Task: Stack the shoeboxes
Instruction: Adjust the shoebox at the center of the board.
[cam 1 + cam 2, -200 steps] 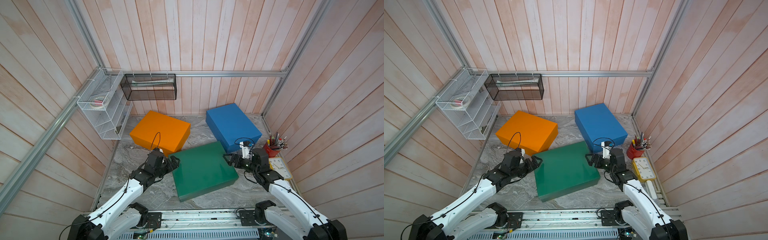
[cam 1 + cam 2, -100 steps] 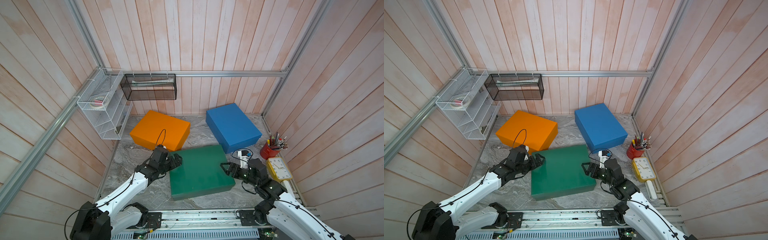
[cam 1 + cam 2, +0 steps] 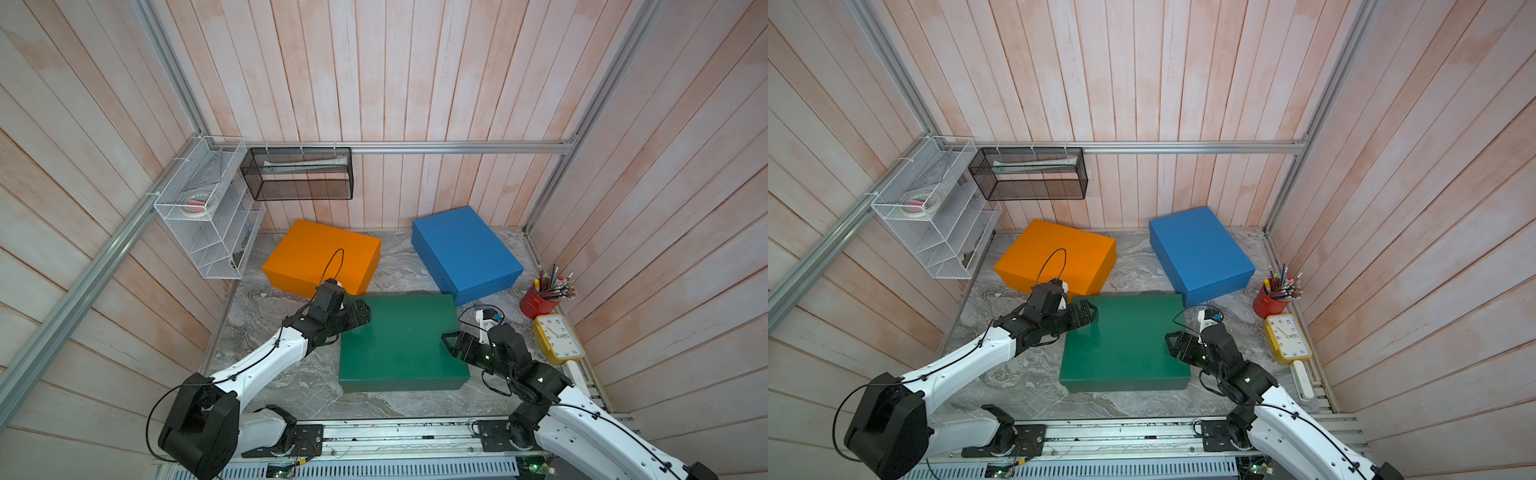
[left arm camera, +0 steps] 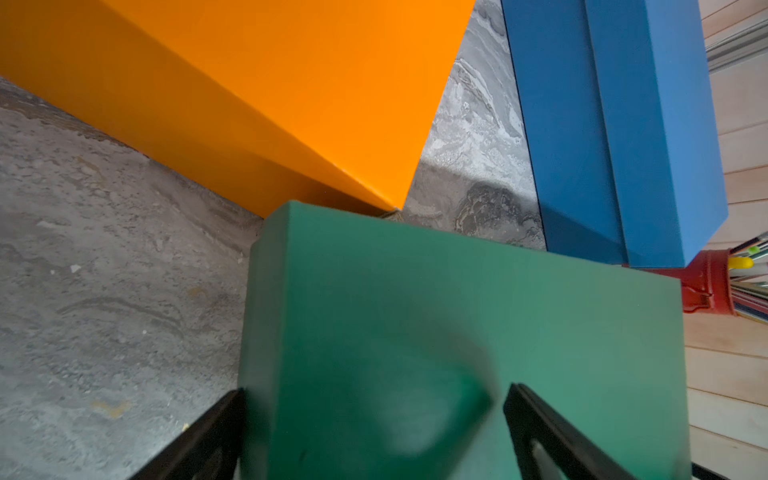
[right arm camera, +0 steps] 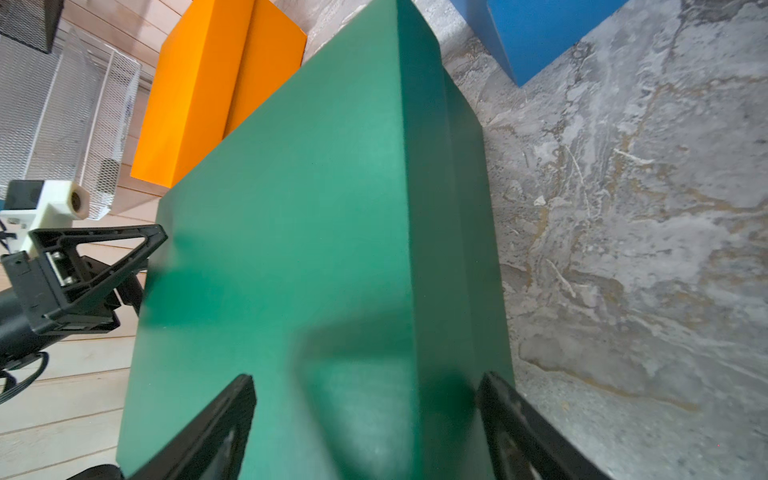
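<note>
Left fingers (image 4: pixel 208 436) wide open, right fingers (image 5: pixel 237 399) spread too, grip unclear; green shoebox (image 3: pixel 399 336) between them has swung square since earlier.

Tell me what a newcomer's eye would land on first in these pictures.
Three big plain shoeboxes dominate the marbled tabletop: the dark green shoebox nearest the robot, the orange shoebox back left, the blue shoebox back right, none stacked. The left gripper and right gripper, jaws spread, sit at the green one's opposite sides.
</note>
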